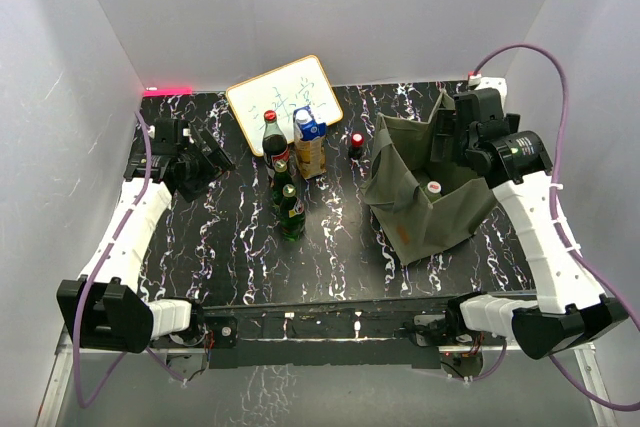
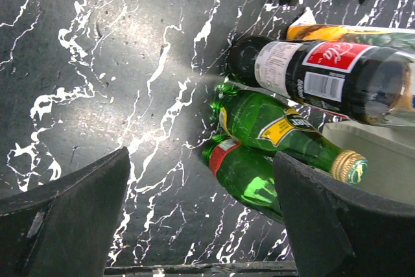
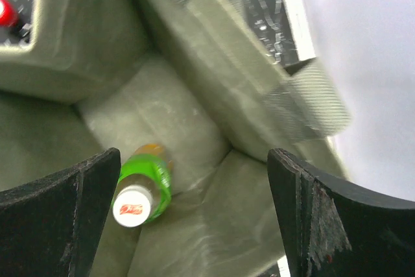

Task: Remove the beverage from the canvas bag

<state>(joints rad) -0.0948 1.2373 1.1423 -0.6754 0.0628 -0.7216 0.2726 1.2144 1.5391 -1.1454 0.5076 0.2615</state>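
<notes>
Right claw spread above open canvas bag; beverage inside below, nearer one finger; left claw spread, well apart.

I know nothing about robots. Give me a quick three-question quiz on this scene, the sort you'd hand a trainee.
1. Where is the bottle with the green label and white cap?
A) on the floor
B) inside the canvas bag
C) on a shelf
2. True or false: the right gripper is shut on that bottle.
3. How many green glass bottles stand on the table?

Key: 1 B. 2 False: the gripper is open over the bag and is not gripping the bottle. 3 Two.
</notes>
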